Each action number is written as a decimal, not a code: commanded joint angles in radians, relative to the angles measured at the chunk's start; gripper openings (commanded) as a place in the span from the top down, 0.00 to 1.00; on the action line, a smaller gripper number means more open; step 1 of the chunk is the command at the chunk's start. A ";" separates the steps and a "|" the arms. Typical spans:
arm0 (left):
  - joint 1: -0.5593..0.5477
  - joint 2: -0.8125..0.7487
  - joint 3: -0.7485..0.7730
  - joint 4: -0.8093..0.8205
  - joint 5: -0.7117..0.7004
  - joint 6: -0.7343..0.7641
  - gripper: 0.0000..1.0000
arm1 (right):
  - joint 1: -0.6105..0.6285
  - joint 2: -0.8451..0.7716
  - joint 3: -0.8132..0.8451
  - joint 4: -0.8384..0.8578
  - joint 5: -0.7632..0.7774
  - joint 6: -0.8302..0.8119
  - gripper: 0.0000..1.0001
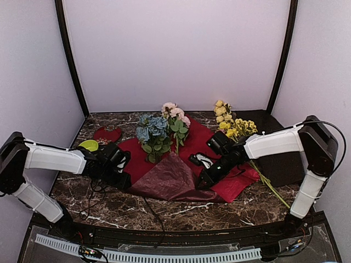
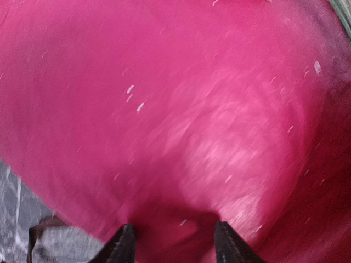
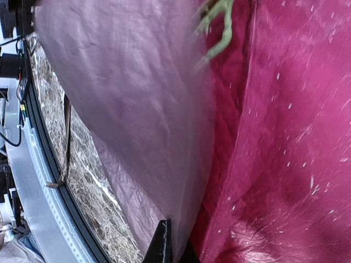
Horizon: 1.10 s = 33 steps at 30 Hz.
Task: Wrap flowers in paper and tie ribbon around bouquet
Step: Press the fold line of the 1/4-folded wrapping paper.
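Marble table (image 1: 236, 211) lay under the paper (image 1: 170, 178), red with a crinkled burgundy flap folded toward 6 o'clock. The flowers (image 1: 156, 134) rested on it toward 12. At 3 o'clock, the right gripper (image 3: 170, 246) was clenched on the flap's edge. At 9, the left gripper (image 2: 175, 249) had its fingers apart against the paper, grip unclear. Bare marble ran along 6 o'clock.

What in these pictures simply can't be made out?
- flowers: top view, lower stems hidden under the folded paper.
- left gripper: left wrist view, motion blur hides whether it pinches the paper.
- right gripper: right wrist view, fingers mostly cut off by the bottom edge.
- black-and-white object: top view, too small to identify.
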State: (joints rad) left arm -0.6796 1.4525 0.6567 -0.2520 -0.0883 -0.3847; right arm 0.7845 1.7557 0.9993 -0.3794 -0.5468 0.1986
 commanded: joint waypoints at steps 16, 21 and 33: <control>-0.096 -0.213 -0.016 0.135 0.310 0.257 0.25 | -0.024 0.049 0.142 -0.086 0.059 -0.005 1.00; -0.098 -0.121 -0.003 0.157 0.260 0.246 0.24 | -0.030 0.073 0.147 -0.083 0.075 0.010 1.00; -0.130 -0.032 -0.033 0.230 0.367 0.239 0.36 | -0.032 0.073 0.129 -0.072 0.134 0.067 1.00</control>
State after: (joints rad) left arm -0.7998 1.4071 0.6476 -0.0422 0.2359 -0.1513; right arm 0.7639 1.8435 1.1259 -0.4717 -0.4477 0.2317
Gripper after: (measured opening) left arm 0.668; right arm 0.004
